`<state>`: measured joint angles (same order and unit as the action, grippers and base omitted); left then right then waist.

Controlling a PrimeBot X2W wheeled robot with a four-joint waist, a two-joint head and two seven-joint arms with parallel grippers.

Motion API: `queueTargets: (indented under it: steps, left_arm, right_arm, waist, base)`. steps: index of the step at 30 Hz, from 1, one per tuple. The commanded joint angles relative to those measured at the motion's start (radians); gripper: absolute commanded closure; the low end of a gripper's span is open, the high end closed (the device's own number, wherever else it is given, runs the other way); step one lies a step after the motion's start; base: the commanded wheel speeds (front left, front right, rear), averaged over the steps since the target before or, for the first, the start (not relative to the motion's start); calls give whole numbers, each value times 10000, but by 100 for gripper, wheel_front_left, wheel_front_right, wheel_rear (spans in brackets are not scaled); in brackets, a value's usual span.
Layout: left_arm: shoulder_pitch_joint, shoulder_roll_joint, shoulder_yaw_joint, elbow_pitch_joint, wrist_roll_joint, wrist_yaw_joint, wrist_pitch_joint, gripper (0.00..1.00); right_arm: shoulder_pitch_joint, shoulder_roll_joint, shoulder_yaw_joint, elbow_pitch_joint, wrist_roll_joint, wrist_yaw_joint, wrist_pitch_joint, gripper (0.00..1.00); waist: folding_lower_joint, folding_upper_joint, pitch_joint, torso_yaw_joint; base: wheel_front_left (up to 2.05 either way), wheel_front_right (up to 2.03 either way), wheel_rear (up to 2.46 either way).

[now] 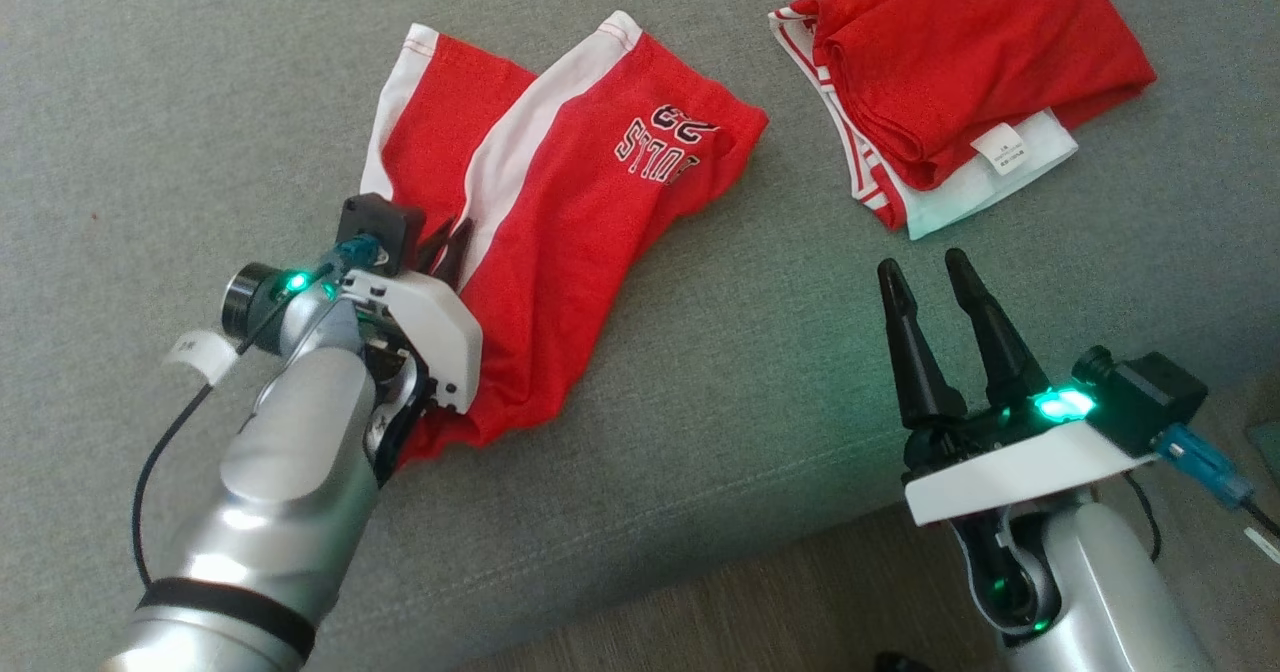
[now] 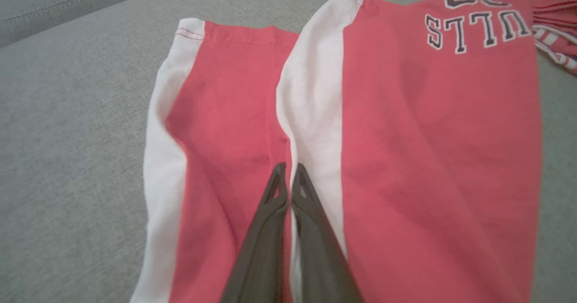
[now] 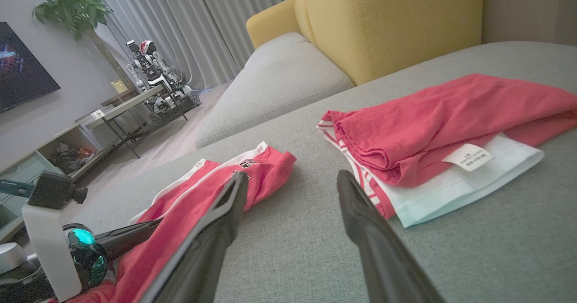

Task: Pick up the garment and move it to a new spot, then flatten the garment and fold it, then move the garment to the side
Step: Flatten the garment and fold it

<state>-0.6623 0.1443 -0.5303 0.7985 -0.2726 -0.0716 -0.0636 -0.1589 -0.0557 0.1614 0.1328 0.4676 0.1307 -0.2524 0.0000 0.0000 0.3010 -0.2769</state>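
Grey sofa cushion (image 1: 700,382) carries the red-and-white garment (image 1: 560,252) on my left and a folded red-and-white pile (image 1: 950,82) well apart on my right; the right wrist view takes in a yellow armchair (image 3: 383,23) behind. My right gripper (image 1: 930,277) is spread above the cushion, while the left wrist view shows my left gripper (image 2: 288,170) pressed together, pinching the garment beside its white stripe. Upside-down letters there read "ULLS"; the pile's white label (image 3: 469,157) is illegible.

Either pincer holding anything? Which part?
Left pincer is shut on the red shorts, pinching cloth beside the white side stripe. Right pincer open, holding nothing.
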Motion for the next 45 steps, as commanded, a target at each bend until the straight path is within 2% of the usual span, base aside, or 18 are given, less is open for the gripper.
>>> queueTargets:
  steps: [1, 14, 22, 32, 38, 40, 42, 43, 44, 45]
  left_arm:
    - [-521, 131, 269, -172, -25, -79, -145, 100]
    - [-459, 42, 522, 107, -532, 0, -747, 100]
    - [-210, 317, 897, 144, -963, 196, -874, 100]
    - [44, 518, 901, 396, -1186, 318, -279, 100]
    - [80, 692, 1057, 492, -1309, 604, -267, 100]
    - [72, 730, 1057, 460, -1324, 604, -330, 100]
    - [106, 699, 951, 435, -1344, 421, -291, 100]
    - [120, 688, 896, 433, -1332, 378, -269, 30]
    - [131, 678, 863, 433, -1326, 370, -267, 0]
    - [147, 654, 854, 431, -1344, 371, -284, 0]
  right_arm:
    - [-260, 54, 181, -305, 50, 0, -91, 0]
    - [-177, 55, 119, 35, -185, 0, -92, 0]
    - [-117, 55, 207, 299, -267, 0, -30, 0]
    - [-102, 55, 230, 302, -262, 0, 81, 0]
    - [-109, 55, 217, 380, -218, 0, 71, 0]
    - [-106, 55, 185, 411, -207, 0, 61, 0]
    - [-109, 55, 178, 456, -188, 0, 53, 0]
    - [-118, 55, 187, 479, -180, 0, 51, 0]
    - [-131, 55, 196, 503, -173, 0, 49, 0]
    - [-145, 55, 202, 527, -167, 0, 47, 0]
  waist:
    - [0, 0, 0, 15]
    - [0, 0, -568, 652]
    - [0, 0, -993, 1175]
    - [0, 0, -929, 1297]
    - [0, 0, -841, 1290]
    - [0, 0, -833, 1327]
    - [0, 0, -836, 1370]
    - [0, 0, -841, 1390]
    - [0, 0, -852, 1410]
    - [0, 0, -868, 1435]
  base:
    - [0, 0, 0]
    - [0, 0, 0]
    - [0, 0, 0]
    - [0, 0, 0]
    - [0, 0, 0]
    - [0, 0, 0]
    - [0, 0, 0]
    - [0, 0, 0]
    - [0, 0, 0]
    - [0, 0, 0]
